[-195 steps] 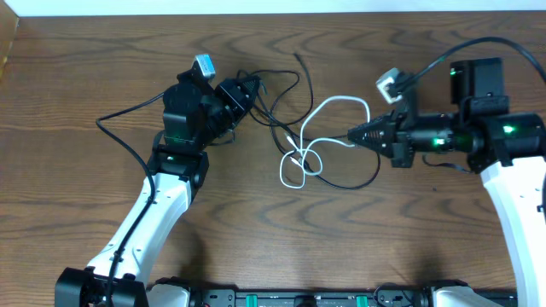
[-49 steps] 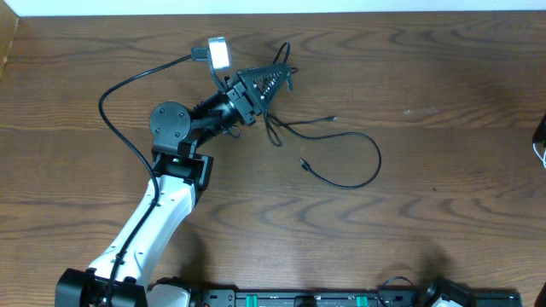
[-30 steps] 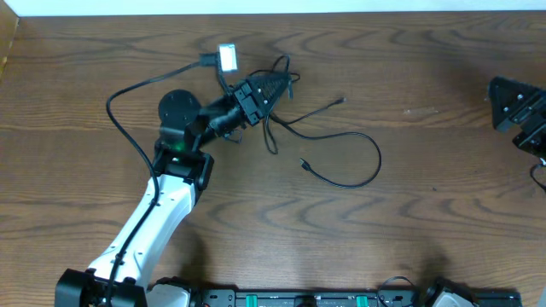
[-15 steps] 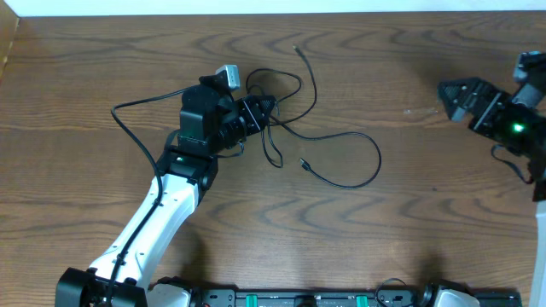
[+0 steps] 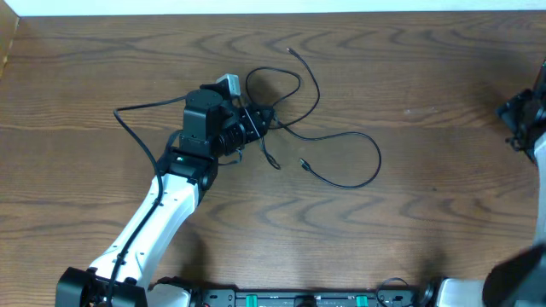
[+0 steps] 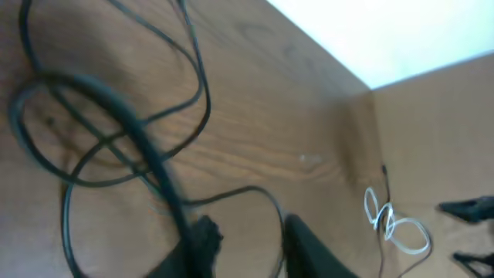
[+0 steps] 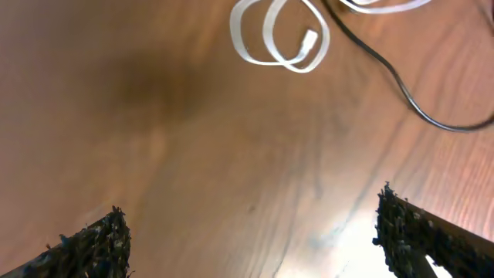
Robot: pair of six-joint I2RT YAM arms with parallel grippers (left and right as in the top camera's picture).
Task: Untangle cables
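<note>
Cables look all but parted on our wooden table. Nearest us, the left arm reaches in from the near-left corner. Its left gripper sits well above the black cord, jaws standing part-way apart. The wrist view shows one blurred strand running against a finger, so we cannot say the cord is wholly free of it. Just right of the gripper, the cord's long arc sweeps toward the middle of the table and back to a small plug end. Farther off it curls into loose loops, one strand crossing another. Farthest right, outside the overhead view, the white cord lies coiled beside another black cord, well apart from the first one. The right gripper hovers above it, jaws spread wide and holding nothing. We judge the step in hand to be letting the black cord go. Done well, that means widening the jaws fully and lifting straight up, slowly. The strand by the finger should then slip off rather than be dragged rightward toward the white coil or pulled tight through its own loops.
</note>
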